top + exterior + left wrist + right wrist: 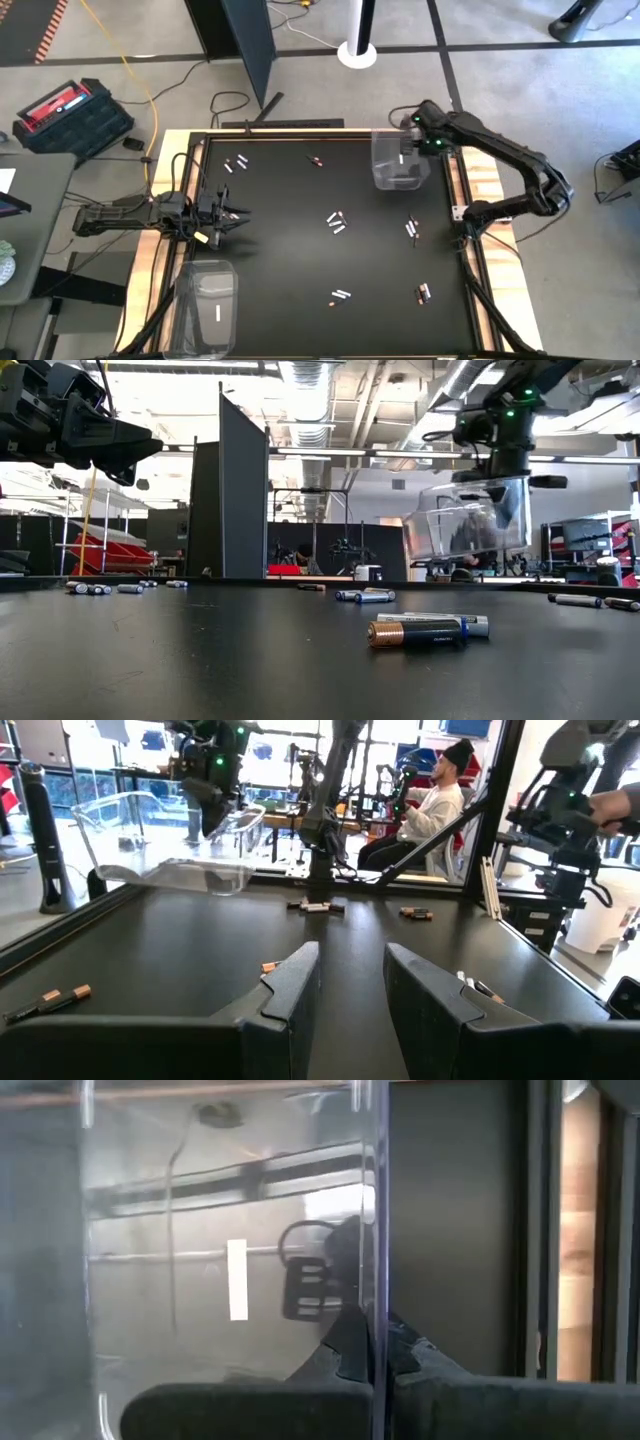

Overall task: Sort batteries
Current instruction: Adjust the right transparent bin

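Observation:
Small batteries lie scattered on the black table: a few in the middle point(336, 222), others far left point(237, 162), right point(412, 229) and near point(340, 296), and two close to the low camera point(430, 630). At the far right, a clear plastic bin point(398, 160) with a white label strip hangs from my right gripper point(375, 1345), which is shut on its wall. My left gripper point(350, 970) stands open and level at the table's left side point(240, 215), touching nothing. My right gripper grips the clear bin's right wall at its top rim point(375, 1280), one finger point(345, 1350) inside the bin and one outside. The fingers come from above, slanting down. The bin point(465, 520) hangs tilted below them, lifted clear of the table.
A second clear bin point(208, 305) with a white label strip stands at the near left corner. Raised black rails point(478, 180) edge the table. A person sits beyond the right side.

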Robot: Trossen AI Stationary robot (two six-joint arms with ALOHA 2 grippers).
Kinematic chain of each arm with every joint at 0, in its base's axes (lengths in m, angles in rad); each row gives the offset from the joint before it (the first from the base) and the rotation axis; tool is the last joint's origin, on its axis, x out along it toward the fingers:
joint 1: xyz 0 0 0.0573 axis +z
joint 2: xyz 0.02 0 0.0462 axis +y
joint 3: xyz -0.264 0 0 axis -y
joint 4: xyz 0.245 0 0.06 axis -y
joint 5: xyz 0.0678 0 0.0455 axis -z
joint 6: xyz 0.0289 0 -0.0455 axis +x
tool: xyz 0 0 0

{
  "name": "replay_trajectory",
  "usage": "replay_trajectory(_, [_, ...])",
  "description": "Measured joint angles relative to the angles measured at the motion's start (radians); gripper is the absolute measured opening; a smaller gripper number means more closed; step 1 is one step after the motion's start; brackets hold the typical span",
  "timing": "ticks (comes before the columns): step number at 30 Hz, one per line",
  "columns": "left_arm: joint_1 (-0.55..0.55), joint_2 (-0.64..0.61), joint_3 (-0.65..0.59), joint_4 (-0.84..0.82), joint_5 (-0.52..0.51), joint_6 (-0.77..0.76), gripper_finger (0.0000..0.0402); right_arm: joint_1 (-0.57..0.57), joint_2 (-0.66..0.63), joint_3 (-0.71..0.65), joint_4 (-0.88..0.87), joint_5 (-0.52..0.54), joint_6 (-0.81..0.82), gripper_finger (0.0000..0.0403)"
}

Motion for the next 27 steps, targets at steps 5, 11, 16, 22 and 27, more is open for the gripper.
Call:
replay_trajectory(5, [0.000, 0.000, 0.000, 0.000, 0.000, 0.000, 0.0112, -0.087, -0.123, -0.157, 0.049, -0.069, -0.035, 0.0000])
replay_trajectory(11, [0.000, 0.000, 0.000, 0.000, 0.000, 0.000, 0.0112, -0.185, -0.219, -0.230, 0.052, -0.085, -0.136, 0.0000])
replay_trajectory(16, [0.000, 0.000, 0.000, 0.000, 0.000, 0.000, 0.0112, -0.279, -0.207, -0.245, 0.043, -0.102, -0.215, 0.0000])
replay_trajectory(22, [0.000, 0.000, 0.000, 0.000, 0.000, 0.000, 0.0112, -0.325, -0.157, -0.247, 0.029, -0.121, -0.296, 0.0000])
replay_trajectory(27, [0.000, 0.000, 0.000, 0.000, 0.000, 0.000, 0.0112, -0.351, -0.113, -0.246, 0.061, -0.120, -0.296, 0.0000])
